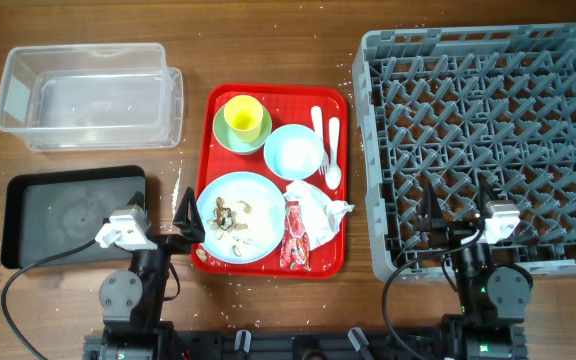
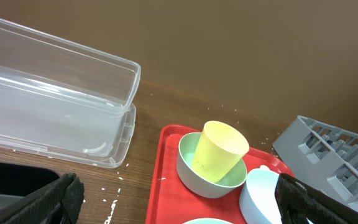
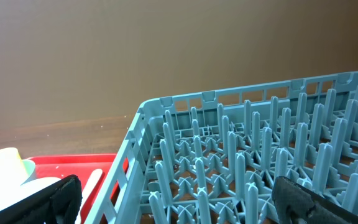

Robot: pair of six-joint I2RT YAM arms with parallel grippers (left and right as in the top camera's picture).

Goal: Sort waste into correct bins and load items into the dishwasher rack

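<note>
On the red serving tray (image 1: 216, 120) a yellow cup (image 1: 243, 117) sits in the pale green bowl (image 1: 230, 138). Beside them are the light blue bowl (image 1: 293, 152), white spoon (image 1: 333, 158) and fork (image 1: 317, 135). The light blue plate (image 1: 218, 205) holds brownish food scraps (image 1: 232, 214). A crumpled white napkin (image 1: 319, 211) and red snack wrapper (image 1: 294, 237) lie at the tray's front right. The clear tub (image 1: 88, 95) is at back left, the black tray (image 1: 68, 212) at front left. The grey dishwasher rack (image 1: 488, 140) is on the right. My left gripper (image 1: 187, 214) is open and empty beside the red tray. My right gripper (image 1: 430, 214) is open and empty over the rack's front.
White crumbs are scattered on the wooden table between the tub and the red tray (image 2: 118, 193). The rack's near wall stands close to the red tray's right edge (image 3: 123, 168). Cables run from both arm bases along the front edge.
</note>
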